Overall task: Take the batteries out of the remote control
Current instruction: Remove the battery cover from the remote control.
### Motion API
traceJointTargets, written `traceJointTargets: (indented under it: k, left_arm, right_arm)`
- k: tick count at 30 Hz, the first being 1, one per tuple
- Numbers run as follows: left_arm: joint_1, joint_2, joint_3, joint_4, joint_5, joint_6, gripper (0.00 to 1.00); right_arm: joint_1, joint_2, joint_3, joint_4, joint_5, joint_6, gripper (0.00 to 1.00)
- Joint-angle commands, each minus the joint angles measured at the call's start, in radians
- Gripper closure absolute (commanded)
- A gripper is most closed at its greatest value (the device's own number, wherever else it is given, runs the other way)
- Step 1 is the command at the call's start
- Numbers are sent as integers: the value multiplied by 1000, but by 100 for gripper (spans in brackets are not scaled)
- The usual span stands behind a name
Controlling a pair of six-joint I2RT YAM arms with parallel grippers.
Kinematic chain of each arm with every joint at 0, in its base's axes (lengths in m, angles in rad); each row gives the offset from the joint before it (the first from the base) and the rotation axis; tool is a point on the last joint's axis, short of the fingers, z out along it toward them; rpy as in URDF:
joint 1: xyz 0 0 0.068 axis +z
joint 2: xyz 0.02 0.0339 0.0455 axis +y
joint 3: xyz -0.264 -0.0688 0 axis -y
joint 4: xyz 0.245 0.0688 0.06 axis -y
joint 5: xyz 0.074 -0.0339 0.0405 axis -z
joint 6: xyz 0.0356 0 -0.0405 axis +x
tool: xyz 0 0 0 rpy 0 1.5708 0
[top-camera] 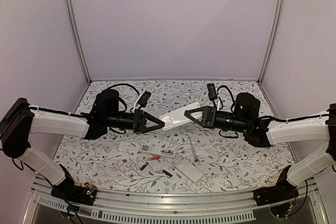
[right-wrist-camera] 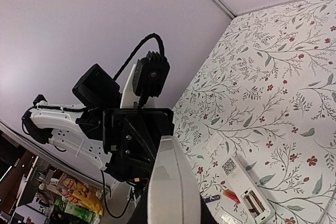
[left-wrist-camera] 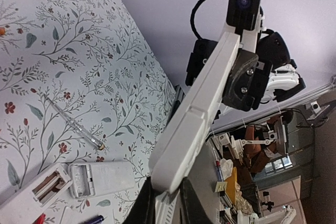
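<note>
Holding remote (top-camera: 176, 118) aloft, long axis running from left gripper (top-camera: 163, 124) to right gripper (top-camera: 186, 116), both clamped on its ends; loose batteries (top-camera: 154, 158) on table (top-camera: 105, 161), beneath and nearer left gripper.

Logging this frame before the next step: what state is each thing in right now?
held remote: off the table, gripped at both ends.
left tool: shut on held remote.
right tool: shut on held remote.
table remote: lying flat, battery bay uncovered.
red battery: loose on the table.
black battery: loose on the table.
thin stick: lying flat.
</note>
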Motion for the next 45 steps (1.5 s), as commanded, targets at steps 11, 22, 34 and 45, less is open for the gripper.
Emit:
traceJointTargets:
  k: [11, 22, 34, 45]
  left_arm:
    - [29, -86, -54, 60, 49, -15, 100]
    - [51, -125, -82, 54, 37, -3, 100]
    - [144, -280, -39, -517, -311, 292, 100]
    - [242, -239, 60, -872, -457, 443, 100]
  right_arm:
    - [-18, -6, -59, 105, 38, 67, 100]
    - [-29, -10, -83, 152, 33, 105, 100]
    - [-68, -58, -96, 33, 58, 33, 100]
    - [-81, -108, -28, -98, 64, -101, 100]
